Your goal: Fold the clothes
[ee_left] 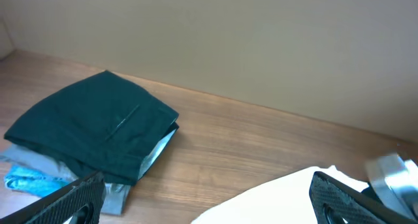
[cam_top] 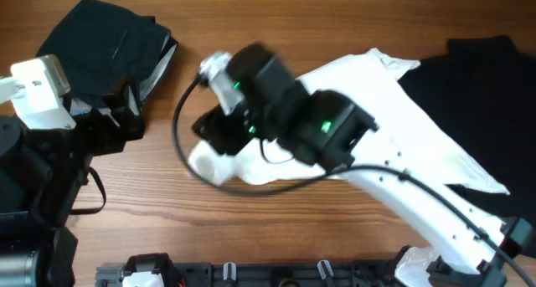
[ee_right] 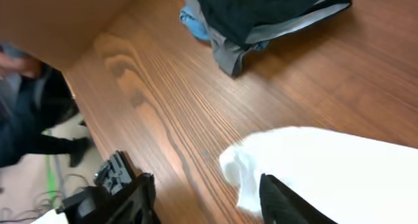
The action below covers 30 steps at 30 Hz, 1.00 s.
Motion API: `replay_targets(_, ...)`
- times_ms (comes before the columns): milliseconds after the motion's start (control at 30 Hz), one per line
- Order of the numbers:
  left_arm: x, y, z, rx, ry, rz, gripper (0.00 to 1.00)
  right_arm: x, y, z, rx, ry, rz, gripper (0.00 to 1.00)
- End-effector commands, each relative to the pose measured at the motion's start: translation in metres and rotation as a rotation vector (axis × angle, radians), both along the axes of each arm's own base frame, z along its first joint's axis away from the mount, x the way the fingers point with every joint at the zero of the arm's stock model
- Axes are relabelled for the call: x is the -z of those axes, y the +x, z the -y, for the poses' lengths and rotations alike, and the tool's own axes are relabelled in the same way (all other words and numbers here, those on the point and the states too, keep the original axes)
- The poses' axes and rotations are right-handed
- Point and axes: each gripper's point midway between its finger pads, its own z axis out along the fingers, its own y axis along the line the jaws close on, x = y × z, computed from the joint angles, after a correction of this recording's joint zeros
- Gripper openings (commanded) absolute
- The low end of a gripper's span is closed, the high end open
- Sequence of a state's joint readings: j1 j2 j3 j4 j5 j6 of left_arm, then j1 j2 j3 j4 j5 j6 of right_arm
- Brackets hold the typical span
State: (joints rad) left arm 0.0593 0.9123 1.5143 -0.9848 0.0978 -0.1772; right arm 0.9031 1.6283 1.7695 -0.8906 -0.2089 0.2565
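Note:
The white T-shirt (cam_top: 394, 78) lies rumpled across the middle of the wooden table, with a bunched corner (cam_top: 213, 166) at its left end. My right gripper (cam_top: 209, 136) hovers over that corner. In the right wrist view its jaws (ee_right: 208, 194) stand open. The shirt's curled edge (ee_right: 241, 175) lies on the wood beside the right finger (ee_right: 281, 198), and nothing is pinched. A loose black garment (cam_top: 477, 78) lies at the back right, partly under the shirt. My left gripper (cam_top: 126, 111) waits at the left, wide open (ee_left: 206, 201) and empty, with the shirt (ee_left: 281, 198) ahead of it to the right.
A folded stack of dark clothes (cam_top: 100, 40) with grey and blue pieces underneath (ee_left: 39, 175) sits at the back left, close to my left gripper. A black cable (cam_top: 177, 128) loops beside my right wrist. The table's edge (ee_right: 78, 100) drops off toward the floor.

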Motion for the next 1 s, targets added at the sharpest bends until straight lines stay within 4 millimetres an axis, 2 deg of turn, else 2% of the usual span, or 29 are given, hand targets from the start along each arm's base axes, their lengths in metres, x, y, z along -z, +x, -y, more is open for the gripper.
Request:
replay_targets(0, 0.0, 0.004, 0.004, 0.029, 0.004, -0.005, 1.0, -0.03, 0.039, 0.048, 0.234, -0.028, 0.151, 0.6)
replay_targets(67, 0.007, 0.01, 0.015, 0.093, -0.026, -0.037, 0.99, -0.043, 0.05, 0.072, 0.329, -0.017, 0.17, 0.61)
replay_targets(233, 0.042, 0.036, 0.052, 0.287, -0.095, -0.184, 0.94, -0.082, 0.072, 0.156, 0.623, 0.047, 0.201, 0.65)
replay_targets(333, 0.086, 0.065, 0.093, 0.458, -0.058, -0.325, 0.92, -0.101, 0.076, 0.213, 0.796, 0.105, 0.192, 0.66)
replay_targets(467, 0.149, 0.098, 0.158, 0.675, 0.042, -0.448, 0.88, -0.106, 0.073, 0.267, 0.945, 0.114, 0.179, 0.68)
replay_targets(567, 0.203, 0.121, 0.206, 0.822, 0.129, -0.49, 0.83, -0.097, 0.068, 0.291, 1.01, 0.084, 0.134, 0.68)
replay_targets(733, 0.287, 0.154, 0.255, 0.893, 0.212, -0.53, 0.65, -0.067, 0.058, 0.311, 1.065, -0.023, 0.027, 0.69)
replay_targets(800, 0.313, 0.161, 0.269, 0.911, 0.218, -0.538, 0.59, -0.055, 0.055, 0.316, 1.077, -0.067, -0.016, 0.69)
replay_targets(867, 0.333, 0.168, 0.278, 0.92, 0.22, -0.534, 0.52, -0.047, 0.055, 0.32, 1.091, -0.095, -0.048, 0.69)
replay_targets(933, 0.35, 0.173, 0.285, 0.928, 0.222, -0.53, 0.5, -0.039, 0.056, 0.324, 1.113, -0.115, -0.079, 0.69)
replay_targets(967, 0.357, 0.175, 0.287, 0.93, 0.223, -0.533, 0.44, -0.036, 0.057, 0.326, 1.124, -0.117, -0.093, 0.7)
